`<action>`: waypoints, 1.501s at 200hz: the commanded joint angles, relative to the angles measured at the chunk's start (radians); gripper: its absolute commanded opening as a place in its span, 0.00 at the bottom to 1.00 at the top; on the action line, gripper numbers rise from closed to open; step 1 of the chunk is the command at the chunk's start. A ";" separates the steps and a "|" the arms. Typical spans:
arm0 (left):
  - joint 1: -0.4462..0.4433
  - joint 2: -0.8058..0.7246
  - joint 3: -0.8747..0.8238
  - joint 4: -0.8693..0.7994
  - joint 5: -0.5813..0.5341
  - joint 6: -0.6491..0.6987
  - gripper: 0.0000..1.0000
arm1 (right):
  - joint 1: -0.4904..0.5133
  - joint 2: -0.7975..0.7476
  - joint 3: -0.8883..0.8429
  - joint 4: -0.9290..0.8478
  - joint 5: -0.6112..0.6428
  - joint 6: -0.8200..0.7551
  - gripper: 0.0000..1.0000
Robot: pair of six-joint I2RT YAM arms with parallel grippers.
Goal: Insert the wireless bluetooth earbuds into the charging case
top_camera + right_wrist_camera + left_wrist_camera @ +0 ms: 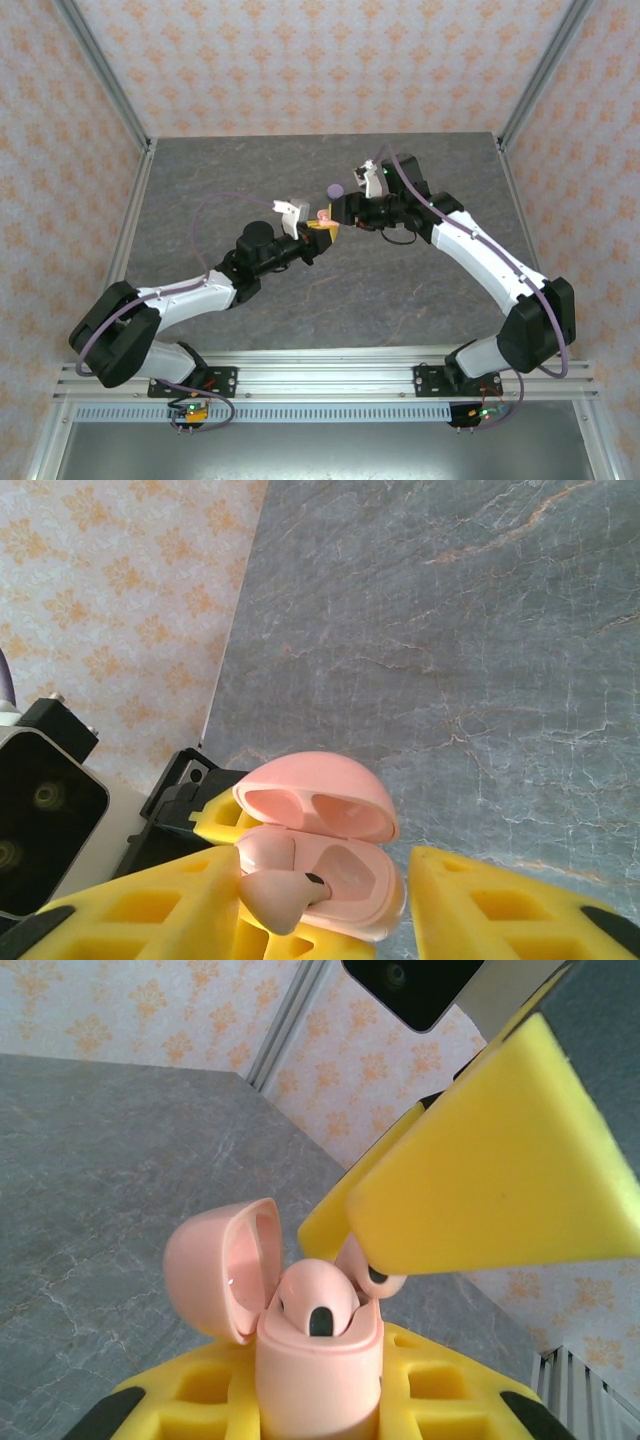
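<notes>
**Earbud case, pink, held open between two grippers**

Top external view: grey stone-patterned table (250, 170), patterned walls around it. Both arms reached toward the middle of the table. Left gripper (318, 229) and right gripper (346, 213) met there, almost touching. Pink charging case (322, 217) sat between them as a small pink spot. Lilac round object (335, 190) lay just beyond them, on the far side.

Left wrist view: left gripper (320, 1405) stood clamped on the case (320, 1370) between its yellow pads (200, 1395). The case stood upright with its lid (222, 1265) swung open to the left. First pink earbud (315, 1305) sat in the case. Second pink earbud (375, 1278) leaned at the right rim, partly in. The right gripper's yellow fingers (480, 1180) hung just above it; contact could not be told.

Right wrist view: right gripper (330, 880) had its jaws parted, one finger on either side of the case (350, 875). The lid (315, 800) was open on the far side. One pink earbud (278, 895) lay at the case's left end against the left-hand finger (160, 910), and the other finger stood clear of it.
</notes>
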 commanded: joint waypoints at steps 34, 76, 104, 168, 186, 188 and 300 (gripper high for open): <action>-0.008 -0.043 0.043 -0.020 0.006 0.042 0.13 | 0.008 -0.034 0.055 -0.091 0.066 -0.057 0.50; -0.009 -0.046 0.044 -0.043 0.003 0.056 0.13 | 0.007 -0.062 0.061 -0.104 0.083 -0.067 0.55; -0.010 -0.046 0.044 -0.045 0.002 0.057 0.13 | 0.009 -0.065 0.073 -0.135 0.102 -0.084 0.56; -0.010 -0.046 0.049 -0.056 0.006 0.069 0.12 | 0.009 -0.078 0.063 -0.152 0.218 -0.078 0.54; -0.010 -0.055 0.045 -0.066 0.005 0.076 0.12 | 0.003 -0.094 0.045 -0.146 0.290 -0.061 0.47; -0.010 -0.056 0.044 -0.067 0.005 0.076 0.12 | 0.001 -0.096 0.043 -0.144 0.293 -0.060 0.46; -0.015 -0.109 0.065 -0.113 0.243 0.158 0.12 | -0.108 -0.042 -0.027 -0.078 0.035 -0.063 0.16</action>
